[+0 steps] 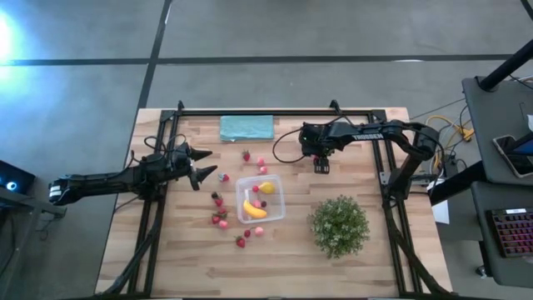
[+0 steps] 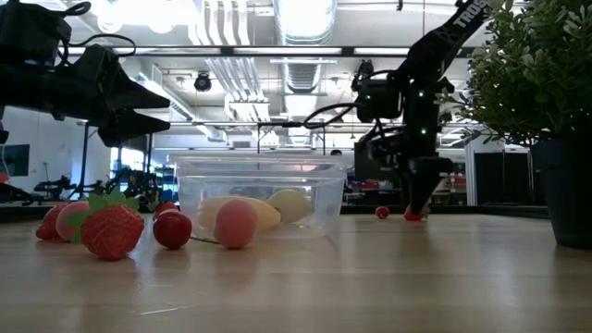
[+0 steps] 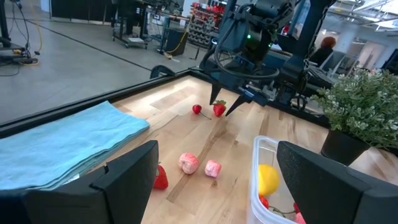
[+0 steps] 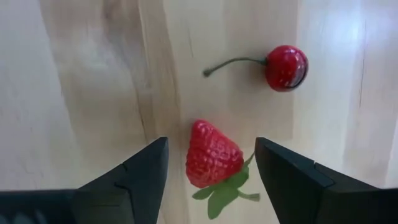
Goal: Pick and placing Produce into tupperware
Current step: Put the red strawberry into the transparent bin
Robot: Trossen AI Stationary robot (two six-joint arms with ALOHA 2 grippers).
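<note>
Right wrist view shows open fingers [image 4: 211, 171] straddling 1 strawberry [image 4: 212, 154]; left fingers [image 1: 202, 164] spread empty

Right arm extends across the table's far side, wrist bent downward; right gripper [image 1: 321, 166] points straight down near the surface, fingers [image 4: 142, 169] parted. Left arm reaches in low from the left edge; left gripper [image 1: 202, 164] is held roughly level, fingers spread wide, holding nothing.

bright ceiling glare, backlit arms, soft focus
</note>
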